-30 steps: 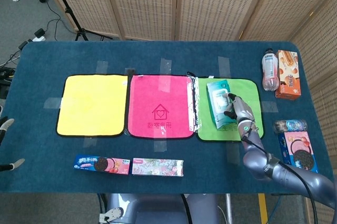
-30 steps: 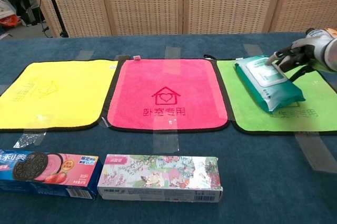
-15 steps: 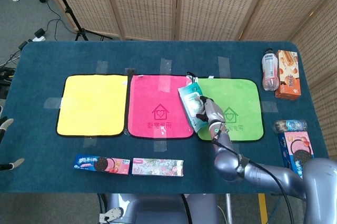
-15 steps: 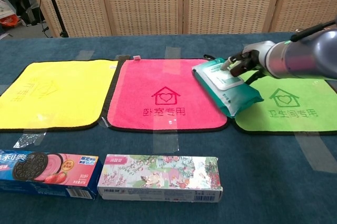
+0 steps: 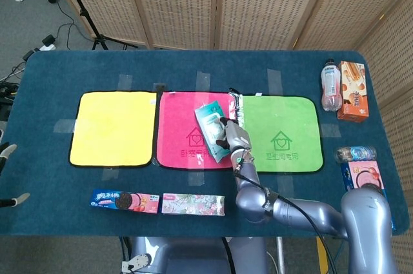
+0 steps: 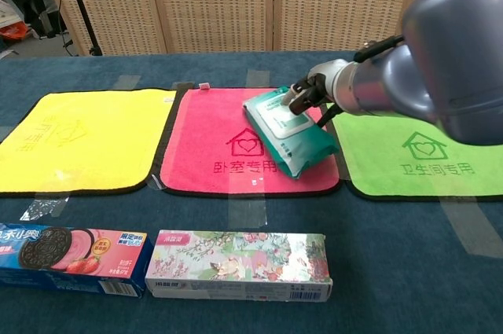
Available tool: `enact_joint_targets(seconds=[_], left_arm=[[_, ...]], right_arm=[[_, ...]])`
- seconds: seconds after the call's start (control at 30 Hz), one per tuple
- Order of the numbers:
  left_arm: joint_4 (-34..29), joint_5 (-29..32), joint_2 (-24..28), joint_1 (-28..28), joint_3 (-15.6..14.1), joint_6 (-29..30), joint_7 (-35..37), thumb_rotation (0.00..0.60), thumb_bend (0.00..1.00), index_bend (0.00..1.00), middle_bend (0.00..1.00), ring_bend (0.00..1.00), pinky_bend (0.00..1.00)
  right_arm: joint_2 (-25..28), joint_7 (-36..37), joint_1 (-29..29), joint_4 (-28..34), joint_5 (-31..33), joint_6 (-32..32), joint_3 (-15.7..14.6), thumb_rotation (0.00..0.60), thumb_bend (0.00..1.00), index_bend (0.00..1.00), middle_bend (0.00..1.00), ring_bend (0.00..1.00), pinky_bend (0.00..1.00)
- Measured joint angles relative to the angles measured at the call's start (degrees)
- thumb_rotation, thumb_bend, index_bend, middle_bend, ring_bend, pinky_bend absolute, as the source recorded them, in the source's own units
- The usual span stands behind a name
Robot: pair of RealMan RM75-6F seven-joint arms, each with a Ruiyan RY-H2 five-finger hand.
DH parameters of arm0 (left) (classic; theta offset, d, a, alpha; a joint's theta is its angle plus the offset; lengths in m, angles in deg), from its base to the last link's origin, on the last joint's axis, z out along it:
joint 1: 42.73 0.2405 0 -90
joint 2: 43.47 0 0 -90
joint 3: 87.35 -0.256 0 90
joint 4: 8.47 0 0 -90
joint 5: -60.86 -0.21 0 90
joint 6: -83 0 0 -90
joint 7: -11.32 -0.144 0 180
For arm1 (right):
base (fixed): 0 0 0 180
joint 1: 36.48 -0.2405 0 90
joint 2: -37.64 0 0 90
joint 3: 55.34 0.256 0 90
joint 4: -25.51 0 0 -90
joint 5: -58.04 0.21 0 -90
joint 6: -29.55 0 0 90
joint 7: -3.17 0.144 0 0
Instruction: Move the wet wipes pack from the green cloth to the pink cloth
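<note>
The teal wet wipes pack (image 5: 209, 129) (image 6: 288, 134) is over the right half of the pink cloth (image 5: 179, 118) (image 6: 206, 123), tilted, its near end by the cloth's front edge. My right hand (image 5: 233, 137) (image 6: 313, 95) grips the pack at its right, far end. Whether the pack touches the cloth I cannot tell. The green cloth (image 5: 284, 119) (image 6: 416, 181) to the right lies bare. Of my left hand (image 5: 6, 153) only fingertips show at the left edge of the head view, spread apart and holding nothing.
A yellow cloth (image 5: 115, 127) (image 6: 78, 137) lies left of the pink one. A cookie box (image 5: 126, 201) (image 6: 67, 258) and a floral box (image 5: 193, 204) (image 6: 240, 266) sit near the front edge. A bottle (image 5: 330, 86) and snack boxes (image 5: 352, 90) stand at the right.
My right hand has carried the wipes pack leftward, off the green cloth, across the seam and over the pink cloth. The left hand has not moved.
</note>
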Motion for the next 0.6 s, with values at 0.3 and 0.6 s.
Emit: enact_joint_targets(seconds=[0.3, 0.6], left_arm=[[0.1, 0.0, 0.1, -0.3, 0.0, -0.6, 0.1, 0.6, 0.0, 0.0, 0.0, 0.0, 0.0], [0.2, 0.3, 0.1, -0.7, 0.0, -1.4, 0.2, 0.6, 0.0, 0.0, 0.0, 0.0, 0.0]], right_arm=[[-5.3, -3.6, -3.8, -3.8, 2.5, 1.1, 2.7, 0.6, 1.0, 0.21, 0.16, 0.02, 0.22], [-10.9, -5.7, -7.6, -9.4, 1.9, -0.3, 5.6, 0.6, 1.0, 0.21, 0.16, 0.02, 0.22]])
